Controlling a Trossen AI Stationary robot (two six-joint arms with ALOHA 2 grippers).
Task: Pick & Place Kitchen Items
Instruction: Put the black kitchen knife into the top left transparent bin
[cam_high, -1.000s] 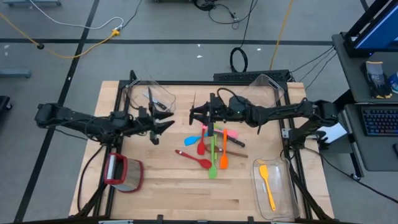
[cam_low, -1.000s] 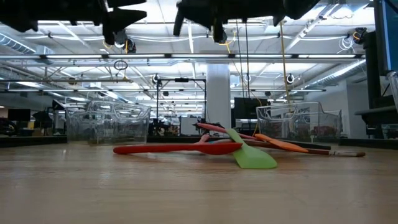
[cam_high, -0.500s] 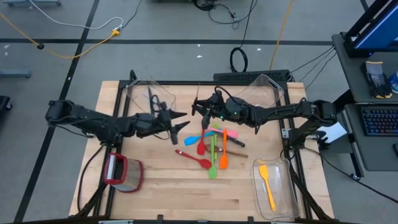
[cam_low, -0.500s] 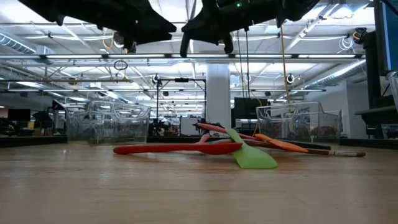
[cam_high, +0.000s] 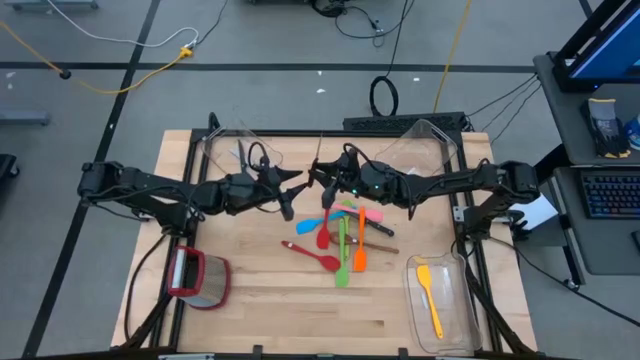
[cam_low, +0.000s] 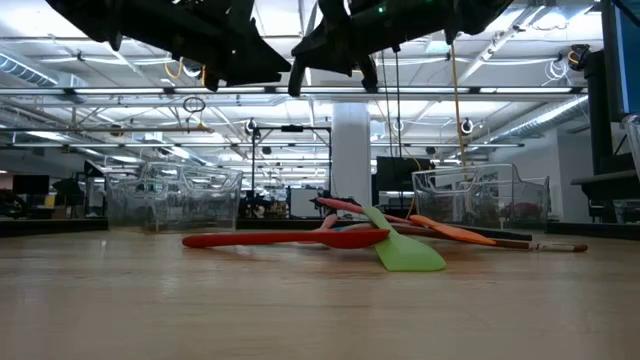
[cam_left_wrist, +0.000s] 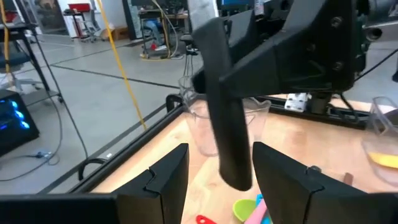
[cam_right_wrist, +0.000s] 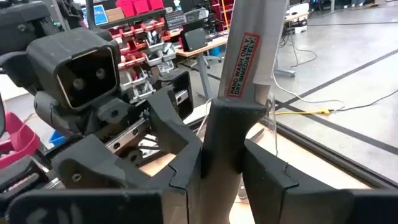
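Observation:
My right gripper (cam_high: 325, 180) (cam_right_wrist: 224, 168) is shut on a black-handled knife (cam_right_wrist: 249, 50), high above the table's far middle. My left gripper (cam_high: 290, 192) (cam_left_wrist: 221, 177) is open right beside it; its two fingers stand just short of the free end of the knife's black handle (cam_left_wrist: 229, 137). Red, green, orange, pink and blue utensils (cam_high: 340, 235) lie in a loose pile on the table below, resting flat and crossing one another. My right gripper pinches the knife's black handle (cam_right_wrist: 222, 134) between its two fingers, near the end where the blade begins. The labelled blade (cam_right_wrist: 252, 43) sticks out beyond the fingertips. The knife is lifted clear of the table.
Clear bins stand at the far left (cam_high: 240, 155) and far right (cam_high: 428, 145). A clear bin at the near right (cam_high: 440, 305) holds a yellow spatula (cam_high: 428, 295). A red-rimmed clear container (cam_high: 200, 278) lies at the near left. Bare wood lies along the near edge.
My left gripper has gone toward the table's right, up to my right gripper, and now has its open fingers just short of the knife's handle. My right gripper has shifted a little toward the far left with the knife. The utensil pile has not moved.

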